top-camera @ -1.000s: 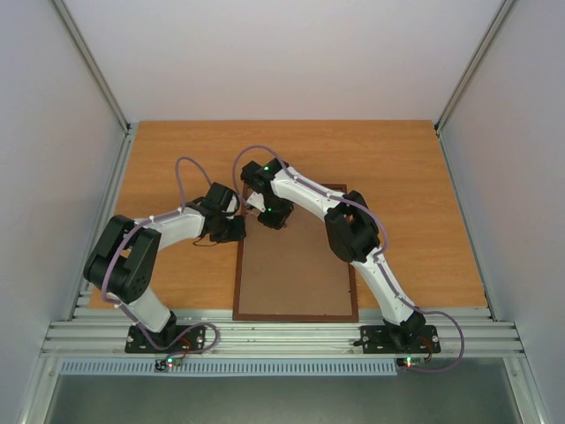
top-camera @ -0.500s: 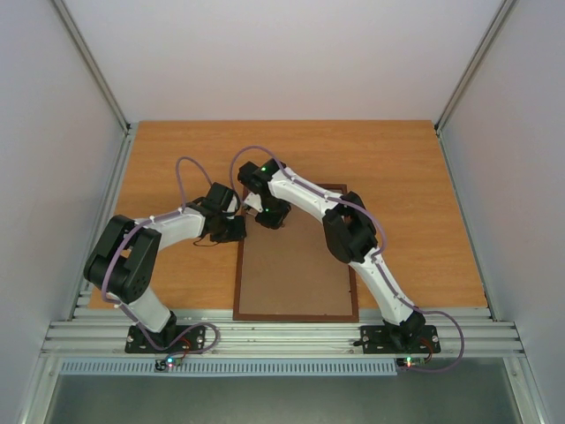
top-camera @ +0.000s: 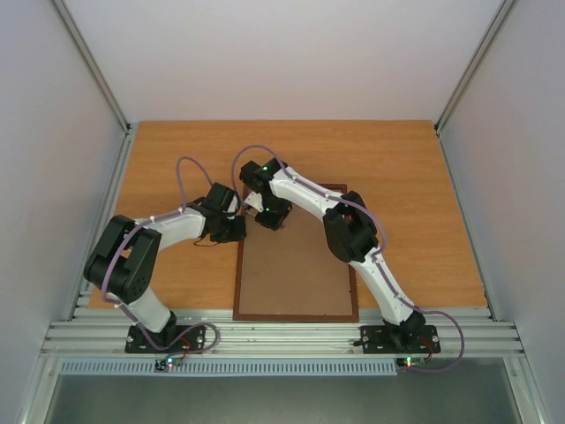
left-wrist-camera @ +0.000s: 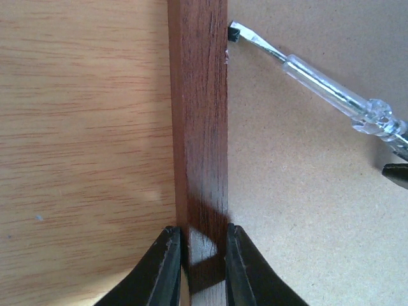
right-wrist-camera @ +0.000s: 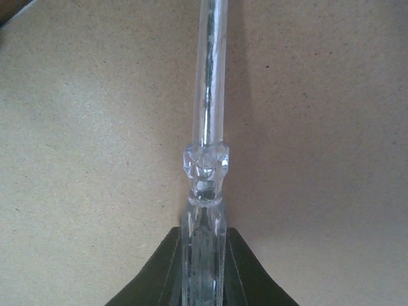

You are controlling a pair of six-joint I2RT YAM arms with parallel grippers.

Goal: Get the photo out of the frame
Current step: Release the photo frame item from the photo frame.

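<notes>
The frame (top-camera: pixel 296 315) lies face down on the table, its brown hardboard back (top-camera: pixel 291 274) facing up. The photo is hidden under that back. My left gripper (top-camera: pixel 240 231) is shut on the frame's left rail (left-wrist-camera: pixel 199 127), one finger on each side (left-wrist-camera: pixel 203 255). My right gripper (top-camera: pixel 265 216) is shut on the clear handle of a screwdriver (right-wrist-camera: pixel 209 95), held low over the back (right-wrist-camera: pixel 95 159). In the left wrist view the screwdriver (left-wrist-camera: pixel 319 89) slants in from the right. Its flat tip touches a small black tab (left-wrist-camera: pixel 231 32) at the rail's inner edge.
The wooden table (top-camera: pixel 406 177) extends bare to the right of and behind the frame. White walls and metal posts enclose it on three sides. An aluminium rail (top-camera: pixel 282 336) with both arm bases runs along the near edge.
My right wrist has edged slightly left with the screwdriver, toward the frame's left rail. The left arm and the frame have stayed put.
</notes>
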